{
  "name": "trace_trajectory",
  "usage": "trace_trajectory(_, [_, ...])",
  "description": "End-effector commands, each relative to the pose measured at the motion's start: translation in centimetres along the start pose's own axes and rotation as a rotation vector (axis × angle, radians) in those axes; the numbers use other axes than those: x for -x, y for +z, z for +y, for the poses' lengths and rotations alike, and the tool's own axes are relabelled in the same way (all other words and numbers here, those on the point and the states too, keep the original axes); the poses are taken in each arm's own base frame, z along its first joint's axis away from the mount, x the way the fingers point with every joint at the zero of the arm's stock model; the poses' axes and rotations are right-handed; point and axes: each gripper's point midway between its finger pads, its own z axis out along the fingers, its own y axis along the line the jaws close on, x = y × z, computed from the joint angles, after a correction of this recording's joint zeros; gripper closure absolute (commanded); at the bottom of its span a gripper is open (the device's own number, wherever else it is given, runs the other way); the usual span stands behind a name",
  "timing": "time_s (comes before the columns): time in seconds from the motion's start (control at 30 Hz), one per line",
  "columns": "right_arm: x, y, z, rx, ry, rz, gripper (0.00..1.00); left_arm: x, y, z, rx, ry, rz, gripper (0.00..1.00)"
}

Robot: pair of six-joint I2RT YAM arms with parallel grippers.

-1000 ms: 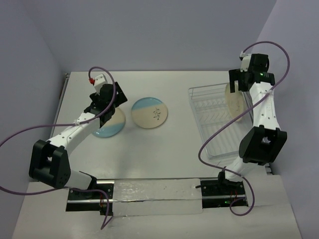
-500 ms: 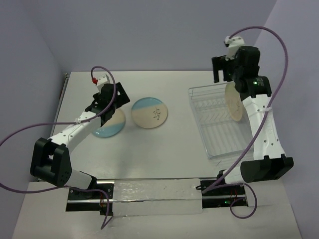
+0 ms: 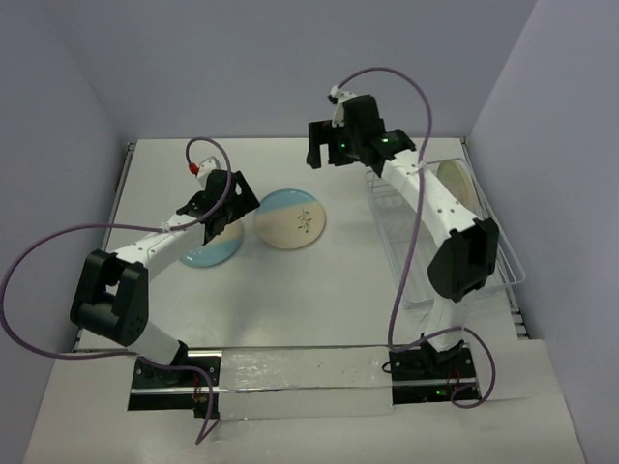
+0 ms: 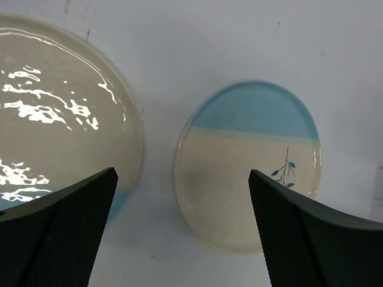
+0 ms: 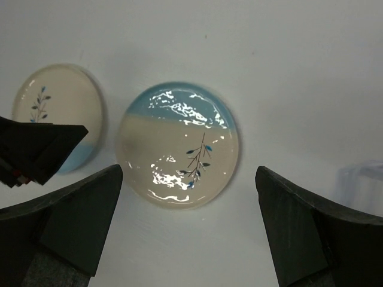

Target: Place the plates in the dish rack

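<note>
Glossy glazed ceramic plates; clear plastic rack; matt white tbl

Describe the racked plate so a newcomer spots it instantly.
Look at the clear dish rack on the right side of the table. At its far end a cream plate stands on edge among the tines. The other two plates lie flat on the table further left; this is the only upright one.

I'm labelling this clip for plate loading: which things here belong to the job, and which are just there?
Of the job: dish rack; plate standing in it; middle plate and left plate, flat on the table; left gripper and right gripper, both open.
Just there: purple cables; mounting rail at the near edge.
</note>
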Motion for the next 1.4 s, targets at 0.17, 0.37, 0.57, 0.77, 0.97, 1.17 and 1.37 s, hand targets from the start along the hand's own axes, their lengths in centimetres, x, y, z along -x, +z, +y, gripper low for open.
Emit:
trace_trajectory(0.17, [-6.8, 6.3, -0.3, -0.107, 0.149, 0.137, 0.0, -2.5, 2.3, -3.4, -0.064, 0.051, 0.065, 0.01])
trace_trajectory(0.37, [-11.4, 8.4, -0.8, -0.124, 0.123, 0.225, 0.0, -4.8, 4.2, -3.0, -0.026, 0.069, 0.121, 0.05])
trace_trajectory(0.57, [-12.1, 9.2, -0.9, -0.121, 0.147, 0.228, 0.0, -6.1, 5.1, -2.3, -0.001, 0.063, 0.151, 0.28])
trace_trajectory(0.77, [-12.6, 10.7, -1.4, -0.142, 0.178, 0.234, 0.0, -7.6, 6.0, -1.5, 0.022, 0.081, 0.185, 0.49])
trace_trajectory(0.97, [-13.0, 11.9, -1.8, -0.136, 0.223, 0.242, 0.0, -8.4, 6.1, -0.6, 0.046, 0.086, 0.2, 0.61])
trace_trajectory(1.17, [-13.9, 13.2, -1.5, -0.096, 0.265, 0.268, 0.0, -8.9, 6.4, 0.0, 0.066, 0.09, 0.205, 0.82])
trace_trajectory(1.37, [-15.6, 14.8, -1.4, -0.077, 0.291, 0.312, 0.0, -9.5, 6.4, 0.0, 0.05, 0.098, 0.224, 1.0])
